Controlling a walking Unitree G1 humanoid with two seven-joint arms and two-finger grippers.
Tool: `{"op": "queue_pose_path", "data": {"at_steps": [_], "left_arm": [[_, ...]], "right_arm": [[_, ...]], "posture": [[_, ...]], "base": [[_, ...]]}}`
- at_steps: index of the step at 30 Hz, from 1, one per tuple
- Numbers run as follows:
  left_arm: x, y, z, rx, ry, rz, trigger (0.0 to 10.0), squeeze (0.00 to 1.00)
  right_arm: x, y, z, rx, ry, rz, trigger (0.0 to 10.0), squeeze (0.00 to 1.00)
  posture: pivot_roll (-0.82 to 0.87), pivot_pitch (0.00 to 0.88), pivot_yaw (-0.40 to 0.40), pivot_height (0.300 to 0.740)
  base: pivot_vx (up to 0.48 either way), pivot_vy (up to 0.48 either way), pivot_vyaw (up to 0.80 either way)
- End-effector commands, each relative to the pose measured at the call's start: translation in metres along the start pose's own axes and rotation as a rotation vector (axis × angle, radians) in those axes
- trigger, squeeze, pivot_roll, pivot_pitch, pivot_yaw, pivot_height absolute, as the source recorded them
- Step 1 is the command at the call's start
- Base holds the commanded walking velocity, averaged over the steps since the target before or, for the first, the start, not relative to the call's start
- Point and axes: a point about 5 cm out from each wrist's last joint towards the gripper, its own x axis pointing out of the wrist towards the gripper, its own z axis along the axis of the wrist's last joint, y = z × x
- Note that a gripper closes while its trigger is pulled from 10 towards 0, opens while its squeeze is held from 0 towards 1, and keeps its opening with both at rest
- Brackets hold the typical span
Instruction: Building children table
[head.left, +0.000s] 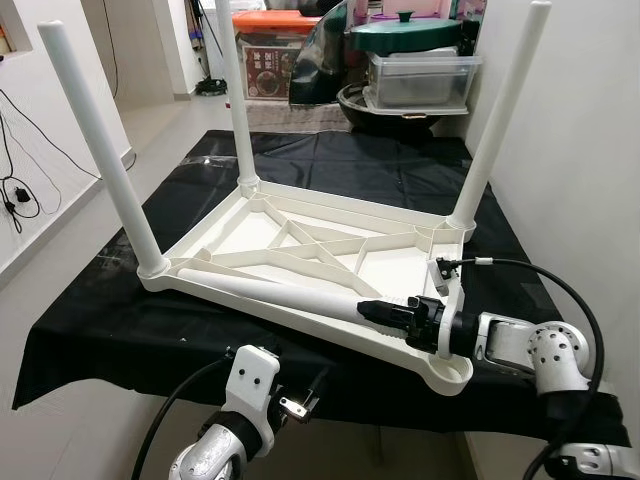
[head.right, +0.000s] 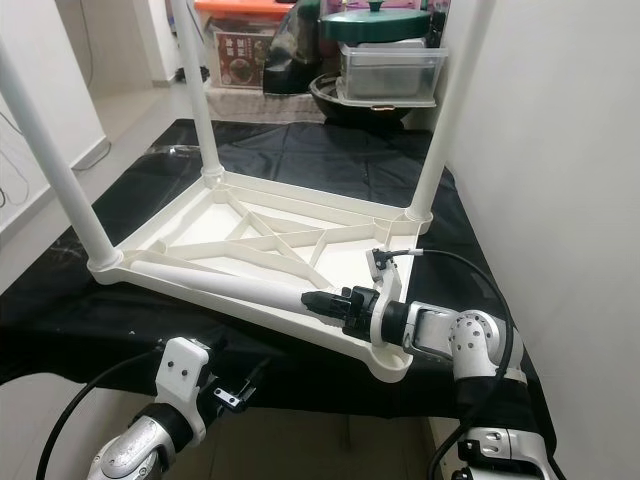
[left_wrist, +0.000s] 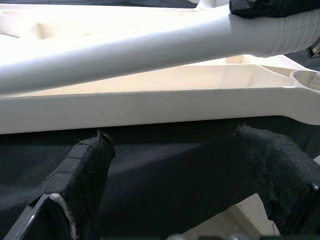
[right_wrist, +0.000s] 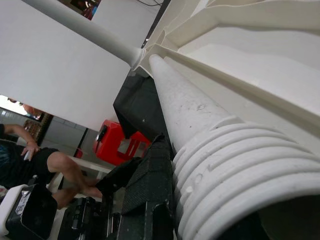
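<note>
A white children's table (head.left: 390, 265) lies upside down on a black cloth (head.left: 110, 320). Three white legs stand in its corners, at the near left (head.left: 95, 140), far left (head.left: 235, 100) and far right (head.left: 500, 120). A loose fourth leg (head.left: 280, 290) lies along the near rim. My right gripper (head.left: 372, 309) is shut on its threaded end (right_wrist: 225, 165), just short of the empty near-right socket (head.left: 450, 372). My left gripper (head.left: 300, 405) hangs open below the front edge, its fingers (left_wrist: 90, 165) apart before the rim (left_wrist: 150, 105).
Behind the table stand a green-lidded pot (head.left: 405, 35), a clear container (head.left: 420, 80) and an orange-lidded box (head.left: 270, 50). A white wall (head.left: 580, 150) runs close along the right. Cables (head.left: 20, 195) hang down the wall at left. A person (right_wrist: 55, 170) sits in the right wrist view.
</note>
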Motion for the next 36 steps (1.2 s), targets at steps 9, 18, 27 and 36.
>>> {"op": "queue_pose_path", "data": {"at_steps": [9, 18, 27, 36], "left_arm": [[0.0, 0.002, -0.004, 0.006, 0.025, -0.002, 10.0, 0.0], [0.001, 0.002, -0.004, 0.004, 0.024, 0.001, 10.0, 0.0], [0.002, 0.004, -0.004, -0.001, 0.021, 0.0, 10.0, 0.0], [0.011, 0.028, 0.022, -0.167, -0.104, 0.109, 10.0, 1.0]], "right_arm": [[-0.009, 0.003, 0.012, -0.021, -0.081, 0.053, 0.0, 0.0], [-0.026, 0.0, 0.025, -0.055, -0.158, 0.063, 0.0, 0.0], [-0.045, -0.004, 0.041, -0.061, -0.276, 0.072, 0.0, 0.0], [-0.041, 0.007, 0.027, 0.002, -0.395, 0.244, 0.0, 0.0]], "posture": [[0.0, 0.006, -0.033, 0.74], [0.0, 0.005, -0.032, 0.74], [-0.01, 0.0, -0.029, 0.74], [-0.01, 0.0, -0.027, 0.74]], "base": [[0.0, 0.0, 0.0], [0.0, 0.0, 0.0], [0.0, 0.0, 0.0], [0.0, 0.0, 0.0]]}}
